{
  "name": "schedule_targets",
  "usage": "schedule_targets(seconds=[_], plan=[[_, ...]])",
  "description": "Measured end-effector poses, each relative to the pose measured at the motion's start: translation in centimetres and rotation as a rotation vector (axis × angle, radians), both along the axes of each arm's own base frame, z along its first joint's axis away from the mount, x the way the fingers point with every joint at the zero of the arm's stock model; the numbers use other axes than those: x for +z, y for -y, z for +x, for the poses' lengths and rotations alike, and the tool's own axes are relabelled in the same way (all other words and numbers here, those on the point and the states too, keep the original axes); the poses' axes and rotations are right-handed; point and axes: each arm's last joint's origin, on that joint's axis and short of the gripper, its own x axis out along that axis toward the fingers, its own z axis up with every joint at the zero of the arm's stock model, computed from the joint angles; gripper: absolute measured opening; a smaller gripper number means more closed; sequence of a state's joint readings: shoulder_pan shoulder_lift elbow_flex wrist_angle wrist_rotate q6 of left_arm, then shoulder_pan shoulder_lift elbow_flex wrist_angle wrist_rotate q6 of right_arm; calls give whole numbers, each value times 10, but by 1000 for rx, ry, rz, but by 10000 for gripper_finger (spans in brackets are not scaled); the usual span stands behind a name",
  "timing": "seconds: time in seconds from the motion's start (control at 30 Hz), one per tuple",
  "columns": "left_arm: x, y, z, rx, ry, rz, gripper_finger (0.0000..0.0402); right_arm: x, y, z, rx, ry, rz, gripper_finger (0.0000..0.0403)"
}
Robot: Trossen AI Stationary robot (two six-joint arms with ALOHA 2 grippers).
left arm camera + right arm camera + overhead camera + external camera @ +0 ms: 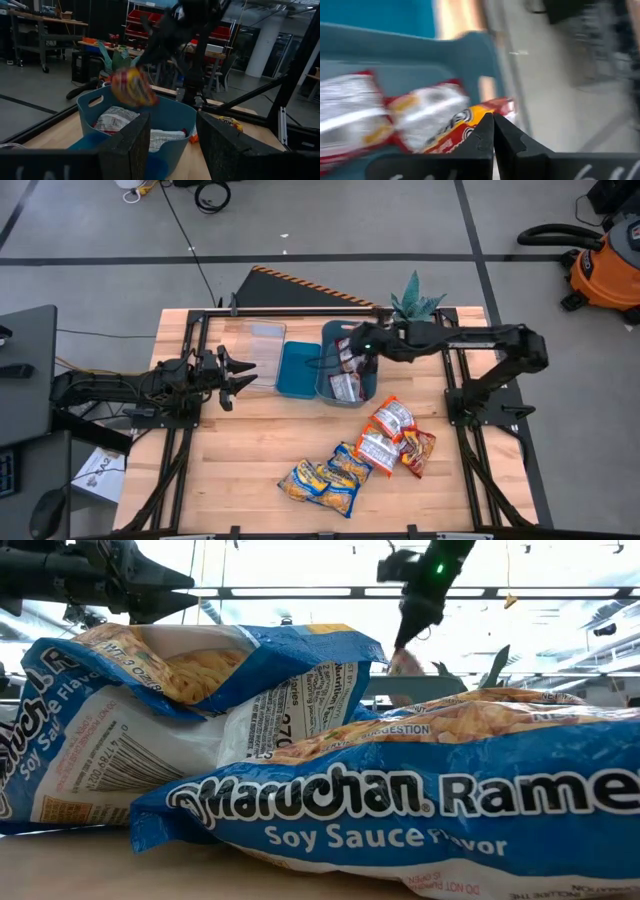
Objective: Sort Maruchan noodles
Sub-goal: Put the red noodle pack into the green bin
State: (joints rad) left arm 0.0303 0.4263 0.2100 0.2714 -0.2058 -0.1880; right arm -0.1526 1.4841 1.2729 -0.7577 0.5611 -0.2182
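My right gripper (pixel 356 346) reaches from the right over the blue bin (pixel 327 338) at the table's far middle and is shut on an orange-red noodle packet (pixel 132 88). Red-and-white packets (pixel 344 386) lie inside the bin. More packets lie flat on the table to the near right: red-and-white ones (pixel 390 418), an orange-red one (pixel 418 451) and yellow-and-blue ones (pixel 330 476). My left gripper (pixel 240 372) waits open at the left, pointing level toward the bin, with nothing between its fingers. My right gripper pinches the orange-red packet by one edge (pixel 479 120) between its two shut fingers. The fingers slant down from the table's right side. The packet hangs below them, lifted clear, above the packets in the bin.
A flat blue tray (pixel 296 369) and a clear container (pixel 264 342) stand left of the bin, between it and my left gripper. A green plant (pixel 415 304) stands at the far edge. In the low view the yellow-and-blue packets (pixel 400 800) fill the foreground.
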Motion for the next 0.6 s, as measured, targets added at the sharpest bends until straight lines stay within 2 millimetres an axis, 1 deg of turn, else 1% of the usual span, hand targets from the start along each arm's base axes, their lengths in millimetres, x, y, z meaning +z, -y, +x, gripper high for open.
schedule_targets(seconds=[0.13,0.27,0.43,0.6], plan=[[0,0,0,0,1,-6,167,-38,10,17,61,-44,113,7],[0,0,0,0,2,-11,167,-68,17,28,33,-128,109,12],[0,0,0,0,1,-10,167,-85,22,40,24,-122,101,20],[0,0,0,-1,2,-10,167,-84,24,46,42,-69,88,32]])
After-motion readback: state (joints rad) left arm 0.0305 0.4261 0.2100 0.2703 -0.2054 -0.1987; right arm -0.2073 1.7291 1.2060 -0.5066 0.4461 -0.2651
